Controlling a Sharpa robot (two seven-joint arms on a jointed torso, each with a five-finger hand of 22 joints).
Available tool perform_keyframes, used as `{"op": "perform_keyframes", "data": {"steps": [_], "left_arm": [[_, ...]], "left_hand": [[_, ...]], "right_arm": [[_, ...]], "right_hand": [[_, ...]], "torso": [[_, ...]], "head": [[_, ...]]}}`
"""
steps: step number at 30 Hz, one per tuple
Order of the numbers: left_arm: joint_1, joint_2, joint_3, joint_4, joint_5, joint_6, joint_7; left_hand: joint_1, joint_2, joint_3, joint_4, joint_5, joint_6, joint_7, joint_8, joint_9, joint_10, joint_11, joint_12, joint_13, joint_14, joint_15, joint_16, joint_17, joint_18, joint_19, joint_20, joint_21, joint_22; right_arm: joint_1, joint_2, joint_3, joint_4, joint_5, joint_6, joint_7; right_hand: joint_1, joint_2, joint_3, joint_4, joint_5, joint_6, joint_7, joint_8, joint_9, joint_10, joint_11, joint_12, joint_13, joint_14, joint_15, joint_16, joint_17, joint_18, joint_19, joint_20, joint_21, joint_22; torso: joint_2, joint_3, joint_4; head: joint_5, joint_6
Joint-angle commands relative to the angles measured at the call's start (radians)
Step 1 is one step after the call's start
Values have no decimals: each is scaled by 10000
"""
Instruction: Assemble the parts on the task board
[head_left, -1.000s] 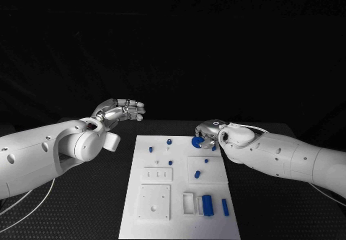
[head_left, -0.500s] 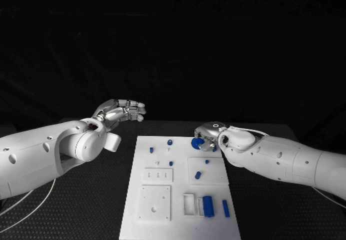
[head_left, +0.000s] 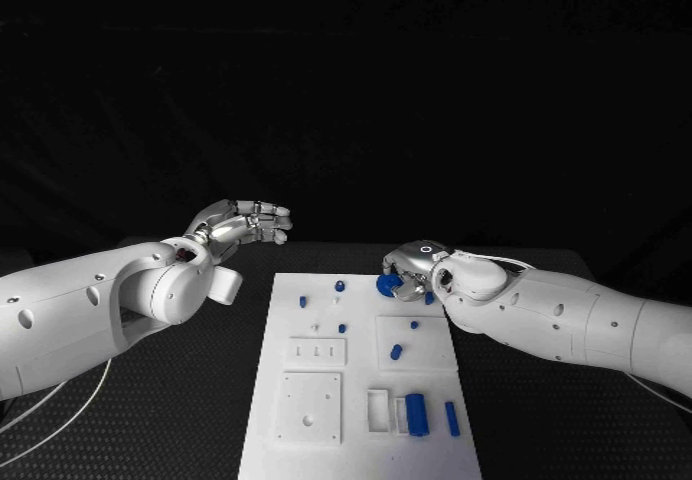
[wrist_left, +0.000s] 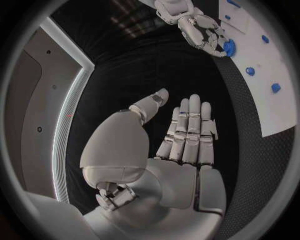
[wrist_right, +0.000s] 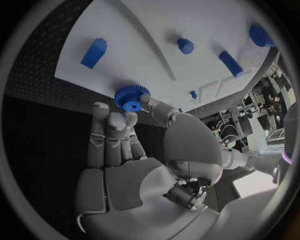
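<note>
White rectangular task board (head_left: 361, 380) lying flat on the black counter (head_left: 173, 420), its face carrying raised white blocks, recessed slots and small blue plastic parts: short pegs (head_left: 302, 299) toward the far end, an oblong piece (head_left: 397, 351) on the square block, and two blue bars lying beside the near slots. Blue toothed gear wheel (wrist_right: 131, 96), with central hub, pinched in the right hand's (head_left: 411, 268) fingers (wrist_right: 105, 131) over the board's far right edge.

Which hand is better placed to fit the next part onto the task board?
Right. The right hand holds the blue gear at the task board's far edge; the left hand hangs off it, holding nothing.
</note>
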Motion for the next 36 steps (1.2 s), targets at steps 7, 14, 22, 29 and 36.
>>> {"op": "perform_keyframes", "data": {"steps": [7,14,22,29,36], "left_arm": [[3,11,6,0,-34,126,76],[3,8,6,8,-34,126,79],[3,26,6,17,-34,133,78],[3,53,6,24,-34,152,80],[2,97,7,10,-33,158,85]], "left_hand": [[-71,24,28,8,6,-77,4,-61,21,-50,12,-42,18,-38,13,-50,18,-96,-84,-20,21,15],[-69,25,29,6,7,-76,3,-62,23,-50,12,-44,20,-38,13,-51,19,-96,-85,-21,21,16],[-69,28,31,6,8,-75,3,-63,27,-49,12,-44,23,-38,13,-52,20,-95,-85,-21,20,17],[-70,31,31,7,8,-74,2,-64,29,-47,11,-44,25,-37,13,-53,21,-95,-84,-21,20,17],[-73,37,32,9,8,-74,2,-65,31,-47,11,-45,27,-37,13,-54,22,-95,-84,-20,20,18]], "right_arm": [[34,19,13,461,-572,-360,-261],[38,263,13,876,-1197,-527,-440],[36,795,10,867,-2013,-798,-802],[-66,1268,-23,756,-2266,-899,-1069],[-290,1541,-47,643,-2453,-840,-1183]], "right_hand": [[-16,-108,126,38,-68,2497,-212,14,10,-172,-300,-5,-16,50,-46,40,11,151,124,-14,34,144],[-6,-210,191,83,-81,2519,-221,-8,8,-144,-311,-25,-26,65,-59,31,12,151,147,-30,27,134],[73,-474,450,270,-120,2589,-242,-45,19,-66,-333,-65,-45,111,-78,22,23,151,220,-68,17,114],[96,-540,500,306,-126,2609,-251,-51,30,-33,-343,-76,-51,130,-90,28,33,151,253,-85,22,111],[101,-557,512,320,-125,2613,-253,-55,33,-21,-346,-82,-55,137,-94,28,36,151,267,-93,23,109]], "torso": [[9,5,7],[8,-5,1],[-4,-25,21],[16,-22,41],[22,-15,46]], "head": [[58,13],[155,24],[232,67],[255,111],[304,136]]}}
